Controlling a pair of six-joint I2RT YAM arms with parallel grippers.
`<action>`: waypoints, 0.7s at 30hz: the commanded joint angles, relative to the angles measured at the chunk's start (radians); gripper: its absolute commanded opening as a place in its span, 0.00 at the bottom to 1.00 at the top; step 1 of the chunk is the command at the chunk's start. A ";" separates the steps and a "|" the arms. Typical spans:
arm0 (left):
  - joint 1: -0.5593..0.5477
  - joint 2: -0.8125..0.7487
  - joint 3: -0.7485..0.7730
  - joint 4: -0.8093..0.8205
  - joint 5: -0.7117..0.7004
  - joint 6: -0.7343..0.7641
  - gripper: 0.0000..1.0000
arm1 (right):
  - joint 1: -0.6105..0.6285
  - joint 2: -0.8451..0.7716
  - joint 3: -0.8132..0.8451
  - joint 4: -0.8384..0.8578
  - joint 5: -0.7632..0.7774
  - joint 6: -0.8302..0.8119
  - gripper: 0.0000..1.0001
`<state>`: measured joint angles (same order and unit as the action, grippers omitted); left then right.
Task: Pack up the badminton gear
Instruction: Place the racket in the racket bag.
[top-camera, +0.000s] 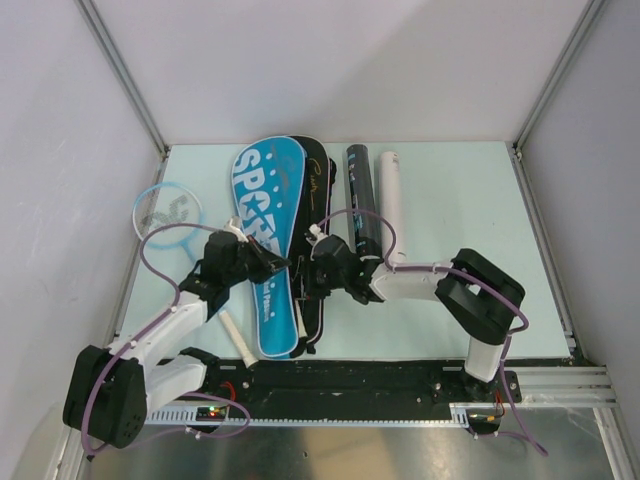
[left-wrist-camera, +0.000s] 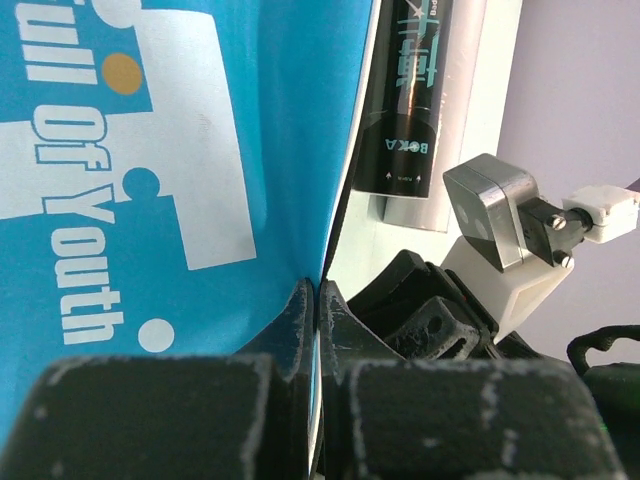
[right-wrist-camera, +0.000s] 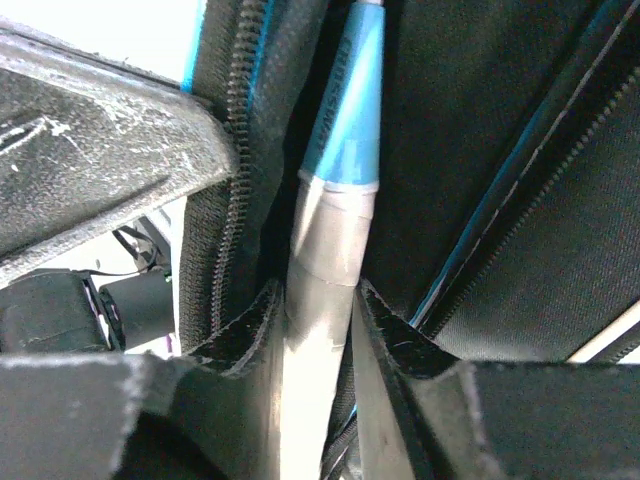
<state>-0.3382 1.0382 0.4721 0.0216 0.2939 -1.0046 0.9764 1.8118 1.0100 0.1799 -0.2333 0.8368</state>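
The blue "SPORT" racket cover (top-camera: 262, 230) lies over a black cover (top-camera: 318, 185) mid-table. My left gripper (top-camera: 274, 264) is shut on the blue cover's (left-wrist-camera: 200, 150) right edge, with the fabric pinched between its pads (left-wrist-camera: 317, 292). My right gripper (top-camera: 318, 274) reaches into the open zip between the covers. Its fingers (right-wrist-camera: 318, 292) press both sides of a racket handle (right-wrist-camera: 325, 235), white with a blue cone (right-wrist-camera: 350, 110). A second racket (top-camera: 168, 215) with a blue frame lies at the left, its white handle (top-camera: 237, 340) under my left arm. A black tube (top-camera: 358, 200) and a white tube (top-camera: 392, 200) lie side by side.
The tubes (left-wrist-camera: 410, 90) lie just right of the covers, close to my right forearm. My right wrist's camera block (left-wrist-camera: 500, 215) shows very near my left fingers. Frame posts and walls bound the table on three sides.
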 joint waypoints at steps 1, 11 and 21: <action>-0.009 -0.033 -0.007 0.028 0.023 -0.029 0.00 | 0.012 -0.034 -0.018 0.078 -0.018 0.010 0.21; -0.010 -0.086 -0.033 0.028 -0.020 -0.070 0.00 | 0.021 -0.003 -0.019 0.240 0.095 0.074 0.12; -0.010 -0.045 -0.020 0.012 -0.061 -0.016 0.05 | 0.030 0.040 -0.019 0.172 0.121 0.058 0.34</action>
<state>-0.3397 0.9882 0.4393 0.0135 0.2382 -1.0462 1.0031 1.8515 0.9791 0.3107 -0.1703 0.9161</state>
